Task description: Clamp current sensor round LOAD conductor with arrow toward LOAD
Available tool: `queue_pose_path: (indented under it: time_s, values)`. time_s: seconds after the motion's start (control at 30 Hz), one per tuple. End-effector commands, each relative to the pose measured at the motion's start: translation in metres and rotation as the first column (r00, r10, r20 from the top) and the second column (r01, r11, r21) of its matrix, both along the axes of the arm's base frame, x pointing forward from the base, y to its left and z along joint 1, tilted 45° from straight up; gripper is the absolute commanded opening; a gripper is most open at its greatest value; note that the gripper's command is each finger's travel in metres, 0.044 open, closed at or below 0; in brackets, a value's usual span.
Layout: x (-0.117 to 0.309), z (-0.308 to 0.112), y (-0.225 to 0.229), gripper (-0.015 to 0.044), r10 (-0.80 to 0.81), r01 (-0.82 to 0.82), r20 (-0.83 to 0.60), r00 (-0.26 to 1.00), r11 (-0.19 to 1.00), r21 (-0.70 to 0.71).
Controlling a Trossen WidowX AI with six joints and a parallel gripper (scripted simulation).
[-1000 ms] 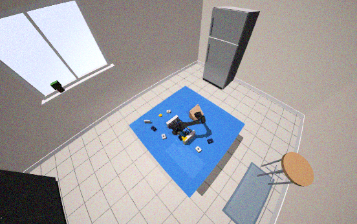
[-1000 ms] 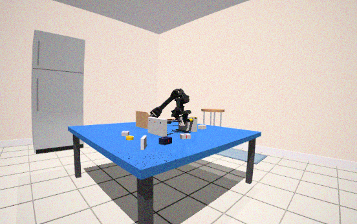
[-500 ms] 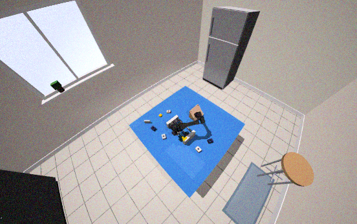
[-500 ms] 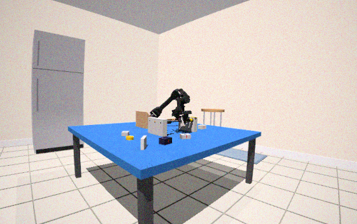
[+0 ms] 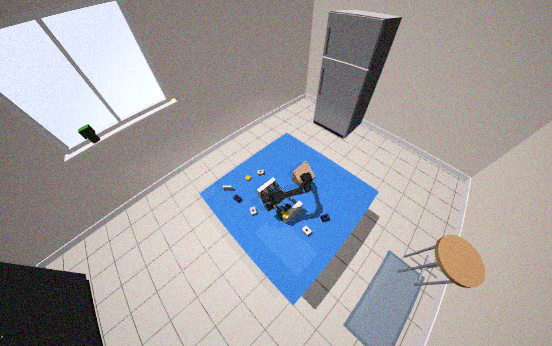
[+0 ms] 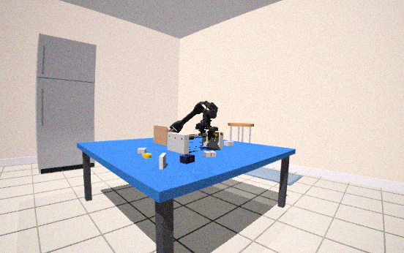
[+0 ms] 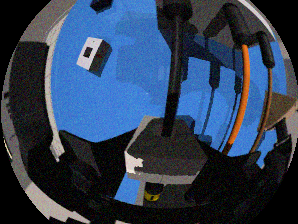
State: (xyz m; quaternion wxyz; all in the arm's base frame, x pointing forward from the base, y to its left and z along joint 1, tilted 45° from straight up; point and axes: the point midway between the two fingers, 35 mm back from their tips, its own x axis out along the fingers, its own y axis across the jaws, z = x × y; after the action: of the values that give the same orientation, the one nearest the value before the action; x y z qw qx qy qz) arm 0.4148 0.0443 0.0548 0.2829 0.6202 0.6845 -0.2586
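Observation:
My gripper [image 7: 163, 134] [image 6: 207, 135] is shut on the dark grey current sensor [image 7: 172, 150], low among the conductors between the two panels. The sensor sits between the fingers, with a whitish patch on its left corner. A black conductor [image 7: 175, 70] runs from the top of the wrist view to the sensor's top edge. Whether the sensor encloses it and is latched cannot be told. A yellow and black marker [image 7: 152, 193] is just below the sensor. The arrow and the LOAD lettering cannot be read.
An orange conductor [image 7: 245, 90] and thinner dark ones run to the right. A white panel [image 5: 269, 186] [image 6: 178, 142] stands at one end. A tan board [image 6: 160, 135] [image 7: 281, 112] stands nearby. A white block [image 5: 253, 211] [image 6: 209, 153] [image 7: 96, 46] and several other small blocks lie around.

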Motion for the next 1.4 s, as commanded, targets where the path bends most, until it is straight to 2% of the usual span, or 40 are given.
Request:
queue_pose_path:
  time_s: [0.0, 0.1, 0.43, 0.47, 1.37]
  values:
    - [-0.0001, -0.002, 0.0004, 0.0, 0.006, -0.006, -0.001, 1.0, 1.0, -0.005]
    - [-0.0003, -0.0043, 0.0031, 0.0, 0.004, -0.004, 0.0, 1.0, 1.0, -0.004]
    - [0.0002, -0.0009, 0.0001, 0.0263, 0.0, 0.0, 0.001, 1.0, 1.0, 0.0]
    - [0.0002, -0.0009, 0.0001, 0.0275, 0.0, 0.0, 0.001, 1.0, 1.0, 0.0]
    - [0.0002, -0.0009, 0.0001, 0.0275, 0.0, 0.0, 0.001, 1.0, 1.0, 0.0]
